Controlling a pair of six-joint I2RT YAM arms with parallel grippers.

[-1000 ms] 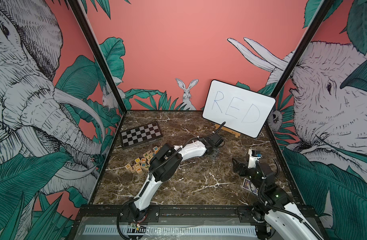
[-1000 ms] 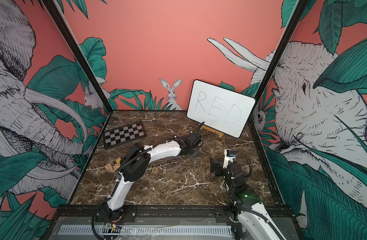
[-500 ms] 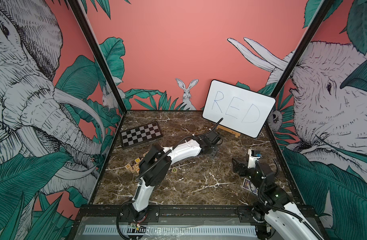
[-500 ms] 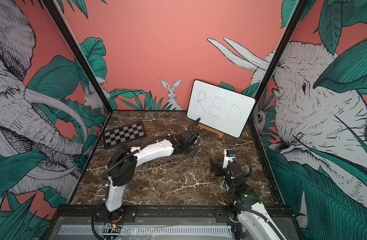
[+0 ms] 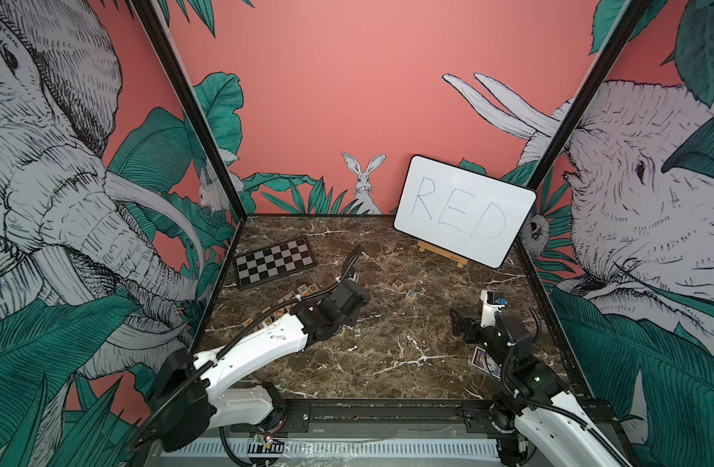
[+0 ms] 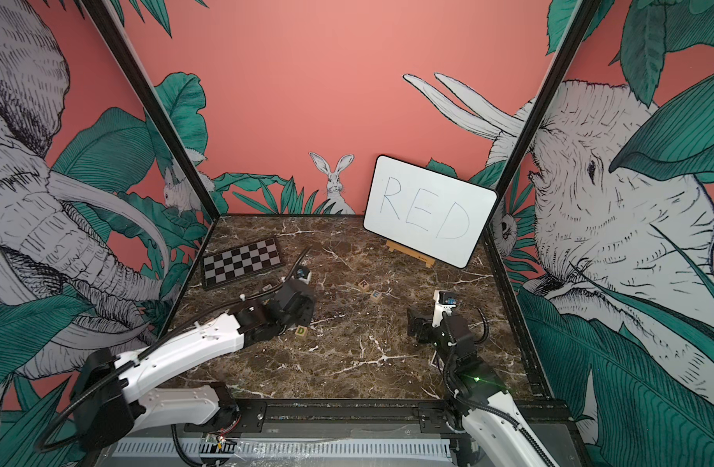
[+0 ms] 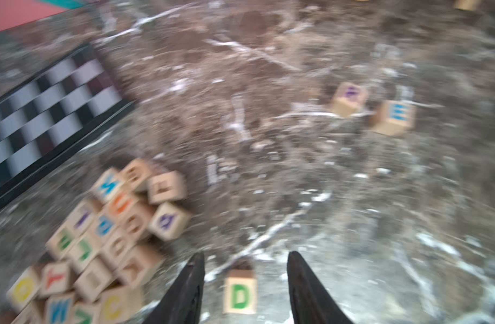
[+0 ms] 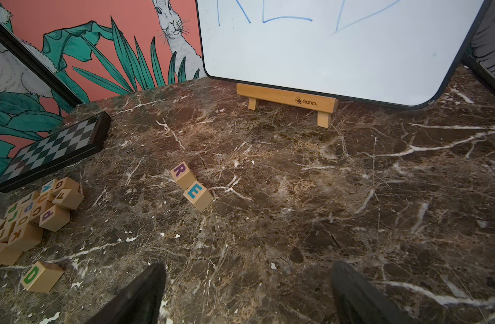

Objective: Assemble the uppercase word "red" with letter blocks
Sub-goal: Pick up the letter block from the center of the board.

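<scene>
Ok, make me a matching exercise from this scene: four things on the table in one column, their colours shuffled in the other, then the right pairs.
Column one:
1. R block
2. E block
3. D block
4. chessboard

Column two:
a. green letter
b. black and white squares
c. purple letter
d. blue letter

Pairs: 1-c, 2-d, 3-a, 4-b.

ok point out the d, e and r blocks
D block (image 7: 240, 295): left wrist view, lettered top face
E block (image 8: 194, 191): right wrist view, lettered top face
R block (image 8: 180, 170): right wrist view, lettered top face
</scene>
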